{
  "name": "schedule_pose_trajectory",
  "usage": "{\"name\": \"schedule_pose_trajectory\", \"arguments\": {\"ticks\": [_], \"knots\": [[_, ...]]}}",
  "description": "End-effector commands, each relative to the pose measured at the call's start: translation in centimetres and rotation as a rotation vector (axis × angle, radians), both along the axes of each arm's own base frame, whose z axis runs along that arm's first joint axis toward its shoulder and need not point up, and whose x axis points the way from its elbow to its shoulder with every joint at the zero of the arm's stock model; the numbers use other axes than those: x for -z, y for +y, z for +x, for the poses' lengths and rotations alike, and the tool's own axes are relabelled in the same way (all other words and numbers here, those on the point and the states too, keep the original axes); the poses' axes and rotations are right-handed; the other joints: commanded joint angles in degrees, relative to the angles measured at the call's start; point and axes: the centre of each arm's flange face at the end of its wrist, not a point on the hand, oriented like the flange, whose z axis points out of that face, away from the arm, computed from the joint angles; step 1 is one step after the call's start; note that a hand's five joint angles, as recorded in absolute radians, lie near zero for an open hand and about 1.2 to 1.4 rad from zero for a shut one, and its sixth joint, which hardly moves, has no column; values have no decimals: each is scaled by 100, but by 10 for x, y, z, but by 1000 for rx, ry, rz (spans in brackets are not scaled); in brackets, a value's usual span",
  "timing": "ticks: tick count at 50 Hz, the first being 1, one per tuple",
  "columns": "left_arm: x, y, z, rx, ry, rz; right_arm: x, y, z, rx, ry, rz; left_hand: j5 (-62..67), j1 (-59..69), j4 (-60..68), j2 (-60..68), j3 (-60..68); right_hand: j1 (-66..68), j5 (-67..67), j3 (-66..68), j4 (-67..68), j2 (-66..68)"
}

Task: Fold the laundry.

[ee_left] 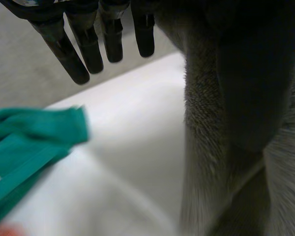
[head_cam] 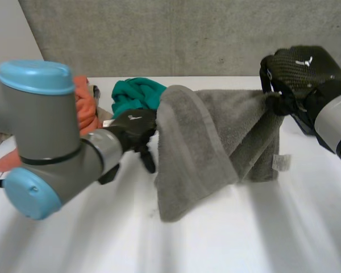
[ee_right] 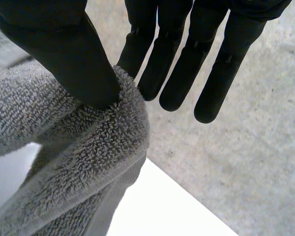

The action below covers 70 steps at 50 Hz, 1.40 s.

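A grey towel (head_cam: 216, 136) hangs lifted above the white table (head_cam: 244, 239), its lower folds resting on the tabletop. My right hand (head_cam: 298, 68) holds the towel's upper right corner high up. In the right wrist view the thumb (ee_right: 73, 54) pinches the towel's thick hem (ee_right: 64, 162) against a finger, while the other fingers (ee_right: 187, 64) stay straight. My left hand (head_cam: 133, 128) is at the towel's left edge, lower down. In the left wrist view its fingers (ee_left: 88, 44) are straight and apart from the towel (ee_left: 206, 147), which hangs beside its palm.
A teal cloth (head_cam: 136, 94) lies bunched at the back of the table, also below the left hand's fingertips (ee_left: 29, 137). An orange cloth (head_cam: 86, 102) lies left of it, partly behind my left arm. A grey wall stands close behind the table.
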Motion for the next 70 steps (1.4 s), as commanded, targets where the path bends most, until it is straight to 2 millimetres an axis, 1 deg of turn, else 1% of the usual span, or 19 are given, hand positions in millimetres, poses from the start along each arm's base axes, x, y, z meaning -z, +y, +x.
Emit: {"name": "schedule_pose_trajectory", "arguments": {"ticks": [1,6,13,14,17,18,21,22,25,26,29,37,40,48,57,59,60,67,70], "knots": [[2,-24,48,-97,-171,-26,23,-3,-2,-11,-1,31,-450,-456,-468,-484,-506,1614,1443,1207,1148,1252],[-15,-38,68,-134,-194,-93,32,1,6,-52,10,61,-672,-679,-691,-707,-729,1614,1443,1207,1148,1252],[-53,-48,91,-186,-172,-197,37,6,12,-78,14,73,-552,-558,-570,-586,-608,1614,1443,1207,1148,1252],[-61,-42,87,-152,-144,-219,37,8,14,-89,13,74,-334,-341,-353,-369,-390,1614,1443,1207,1148,1252],[-64,-22,70,-44,-99,-227,39,11,18,-101,19,79,-147,-154,-166,-182,-203,1614,1443,1207,1148,1252],[-65,-5,56,37,-69,-225,40,12,19,-105,23,82,-147,-153,-165,-181,-203,1614,1443,1207,1148,1252],[-60,19,35,148,-30,-217,40,11,21,-107,31,81,-13,-20,-32,-48,-69,1614,1443,1207,1148,1252],[-57,30,22,197,-4,-233,41,8,20,-98,41,86,271,264,252,236,215,1614,1443,1207,1148,1252],[-43,40,-1,246,22,-238,45,6,15,-74,59,106,826,819,807,791,770,1614,1443,1207,1148,1252],[-30,45,-16,263,27,-240,47,4,12,-57,67,118,1828,1821,1809,1793,1772,1614,1443,1207,1148,1252],[-6,44,-35,248,20,-226,50,3,8,-38,75,134,2158,2152,2140,2124,2102,1614,1443,1207,1148,1252],[47,55,-68,284,-3,-102,55,-1,2,-17,64,155,1148,1142,1130,1114,1092,1614,1443,1207,1148,1252],[58,56,-77,286,23,-58,58,-1,1,-14,54,168,1316,1310,1298,1282,1260,1614,1443,1207,1148,1252],[70,69,-106,339,89,1,64,2,1,-15,45,192,1300,1293,1281,1265,1244,1614,1443,1207,1148,1252],[84,78,-122,334,30,6,67,-1,-2,-4,46,198,1567,1561,1549,1533,1511,1614,1443,1207,1148,1252],[84,76,-120,306,11,10,67,-2,-3,1,45,199,2322,2315,2303,2287,2265,1614,1443,1207,1148,1252],[85,72,-119,280,-4,10,67,-3,-4,4,44,199,3325,3318,3307,3291,3269,1614,1443,1207,1148,1252],[86,66,-116,234,-68,-41,67,-8,-9,21,41,200,6171,6165,6153,6137,6115,1614,1443,1207,1148,1252],[82,61,-113,225,-96,-65,67,-11,-12,28,39,201,6328,6321,6309,6293,6271,1614,1443,1207,1148,1252]]}}
